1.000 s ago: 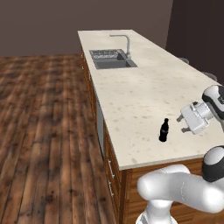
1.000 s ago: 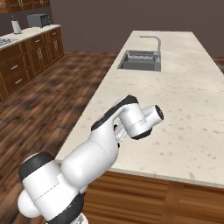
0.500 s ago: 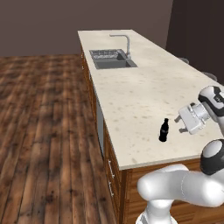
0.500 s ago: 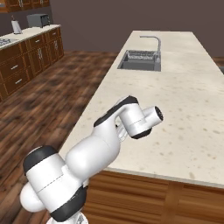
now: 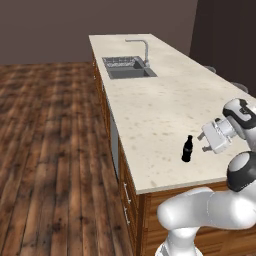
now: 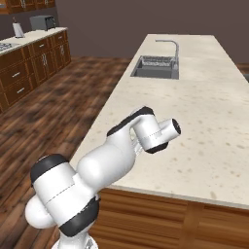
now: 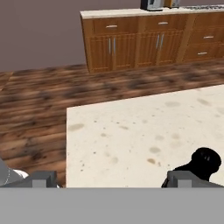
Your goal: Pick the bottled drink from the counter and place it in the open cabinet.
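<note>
You have no readable text, label, brand, number or sign anywhere in these views. The bottled drink (image 5: 187, 148) standing on the counter (image 5: 165, 100) is plain dark, with no label you could make out.
</note>
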Controlling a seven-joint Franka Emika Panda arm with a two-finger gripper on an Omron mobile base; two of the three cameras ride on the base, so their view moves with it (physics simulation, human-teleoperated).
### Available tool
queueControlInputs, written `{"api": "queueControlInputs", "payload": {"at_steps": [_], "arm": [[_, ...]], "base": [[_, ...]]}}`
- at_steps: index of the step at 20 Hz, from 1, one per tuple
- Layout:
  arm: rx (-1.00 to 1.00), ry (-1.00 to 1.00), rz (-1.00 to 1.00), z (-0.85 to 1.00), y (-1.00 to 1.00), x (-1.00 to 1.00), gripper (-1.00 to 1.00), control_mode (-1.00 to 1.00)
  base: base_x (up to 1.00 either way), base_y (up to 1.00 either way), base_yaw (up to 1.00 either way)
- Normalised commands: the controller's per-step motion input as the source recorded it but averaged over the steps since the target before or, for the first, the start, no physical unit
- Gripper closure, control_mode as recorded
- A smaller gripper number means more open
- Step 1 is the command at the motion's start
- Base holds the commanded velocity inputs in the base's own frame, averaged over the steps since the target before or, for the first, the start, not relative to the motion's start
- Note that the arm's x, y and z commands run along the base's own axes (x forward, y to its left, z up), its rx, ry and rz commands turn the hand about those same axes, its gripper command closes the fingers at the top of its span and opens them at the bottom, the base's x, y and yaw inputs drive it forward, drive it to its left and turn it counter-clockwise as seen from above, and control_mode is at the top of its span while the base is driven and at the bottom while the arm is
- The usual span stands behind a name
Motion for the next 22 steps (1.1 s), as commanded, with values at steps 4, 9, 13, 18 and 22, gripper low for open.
{"api": "queueControlInputs", "payload": {"at_steps": [4, 9, 13, 18, 22], "arm": [[0.0, 0.0, 0.0, -0.14, -0.04, 0.1, -1.0, -1.0], [0.0, 0.0, 0.01, -0.13, -0.07, 0.13, -1.0, -1.0], [0.0, 0.0, 0.01, -0.11, -0.09, 0.15, -1.0, -1.0], [0.0, 0.0, 0.01, -0.09, -0.08, 0.18, -1.0, -1.0], [0.0, 0.0, 0.02, -0.09, -0.09, 0.2, -1.0, -1.0]], "base": [[0.0, 0.0, 0.0], [0.0, 0.0, 0.0], [0.0, 0.0, 0.0], [0.0, 0.0, 0.0], [0.0, 0.0, 0.0]]}}
